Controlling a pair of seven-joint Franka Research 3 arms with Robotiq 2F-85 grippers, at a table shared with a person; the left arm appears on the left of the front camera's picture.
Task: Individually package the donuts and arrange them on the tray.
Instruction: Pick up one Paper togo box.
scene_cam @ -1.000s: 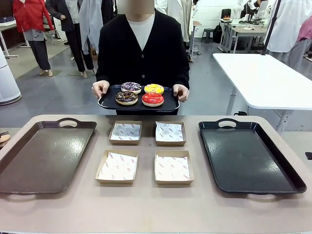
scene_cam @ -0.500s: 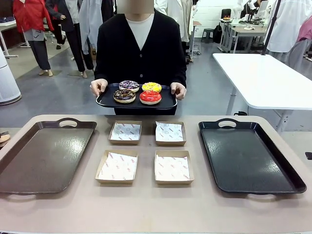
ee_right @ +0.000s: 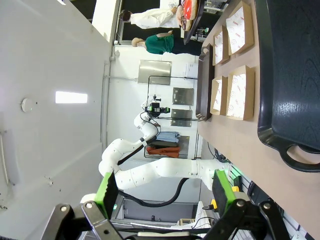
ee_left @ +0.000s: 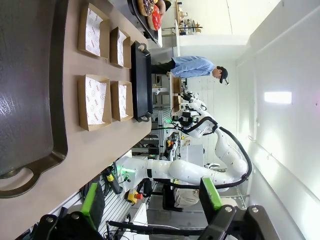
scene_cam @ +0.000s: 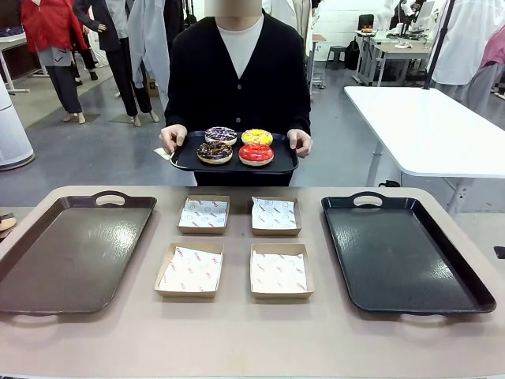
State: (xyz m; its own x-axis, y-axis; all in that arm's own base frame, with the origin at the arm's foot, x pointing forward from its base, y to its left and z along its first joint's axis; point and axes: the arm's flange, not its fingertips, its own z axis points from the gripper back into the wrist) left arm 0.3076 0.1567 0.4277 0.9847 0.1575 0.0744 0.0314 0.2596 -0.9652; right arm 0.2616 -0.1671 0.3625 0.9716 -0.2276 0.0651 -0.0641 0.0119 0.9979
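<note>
A person at the far side of the table holds a small black serving tray (scene_cam: 233,169) with both hands. On it lie the donuts: a sprinkled one (scene_cam: 220,135), a yellow one (scene_cam: 256,136), a chocolate one (scene_cam: 215,151) and a red one (scene_cam: 256,153). The red donut (ee_left: 156,17) also peeks in at the top of the left wrist view. My left gripper (ee_left: 152,200) is open and holds nothing, back off the near edge of the table. My right gripper (ee_right: 165,195) is open and bare too, likewise away from the table.
Several paper-lined cardboard boxes (scene_cam: 190,270) sit mid-table in two rows. A large brown tray (scene_cam: 71,253) lies at the left and a large black tray (scene_cam: 402,253) at the right. A white table (scene_cam: 426,126) stands behind on the right.
The person has shifted a little to the right, carrying the donut tray along and slightly higher. Neither gripper has changed.
</note>
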